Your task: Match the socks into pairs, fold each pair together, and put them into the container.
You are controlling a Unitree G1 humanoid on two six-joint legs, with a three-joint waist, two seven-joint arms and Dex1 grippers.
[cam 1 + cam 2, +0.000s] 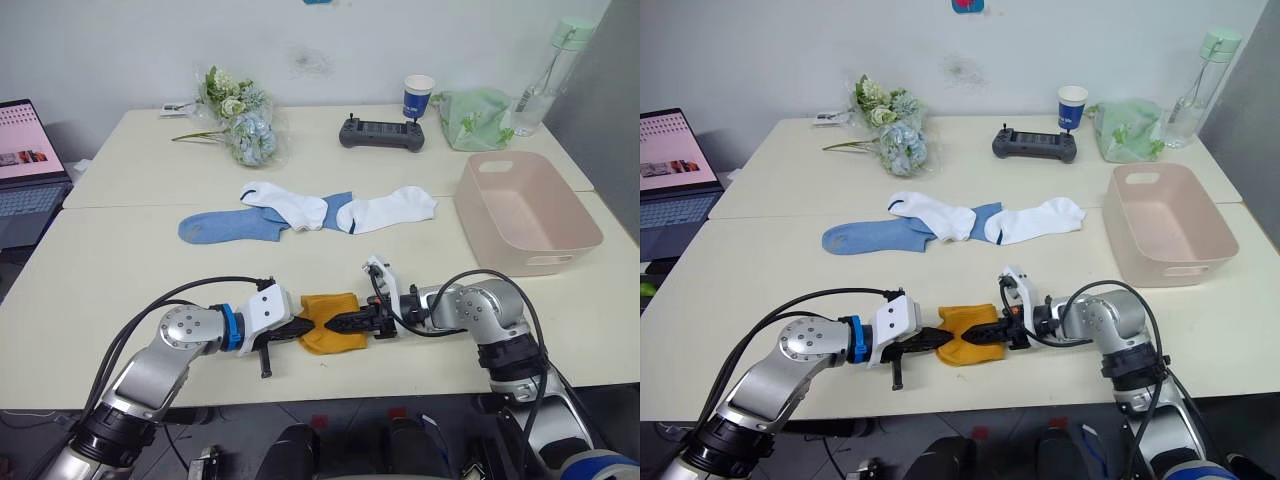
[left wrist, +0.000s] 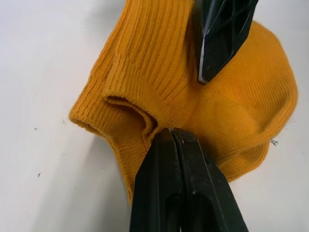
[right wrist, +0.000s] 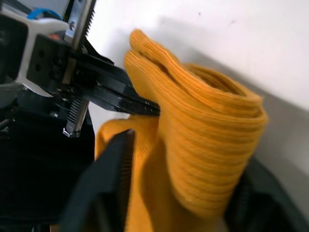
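Mustard-yellow sock bundle (image 1: 330, 321) lies on the near edge of the cream table (image 1: 120, 270), pinned between both grippers. Two yellow socks appear layered together; ribbed cuffs visible in the left wrist view (image 2: 145, 63).

Left gripper (image 1: 300, 325) comes in from the robot's left side. Its jaws are pressed together, tips nipping a fold of the yellow knit just below the cuff opening.

Right gripper (image 1: 340, 322) comes in from the opposite side. Its jaws stand apart, one black finger (image 3: 108, 179) on each side of the folded-over yellow roll, the thick fold sitting between them. Contact with the far finger is hard to judge; the pinch is not fully seen.

The two gripper tips nearly meet over the bundle.

Beyond the jaws, toward mid-table: a light blue sock (image 1: 235, 226) lying flat, a white sock (image 1: 285, 205) overlapping it, a second blue sock partly under the whites, and another white sock (image 1: 390, 209) beside them.

Pale pink tub (image 1: 525, 210) sits well apart, beyond and outboard of the right gripper.

Far side of table: black handheld controller (image 1: 382, 133), blue-and-white paper cup (image 1: 418, 98), pale green cloth bag (image 1: 475, 117), clear bottle with green cap (image 1: 548, 75), flower bouquet (image 1: 240, 120). Laptop (image 1: 30, 170) on the far left.
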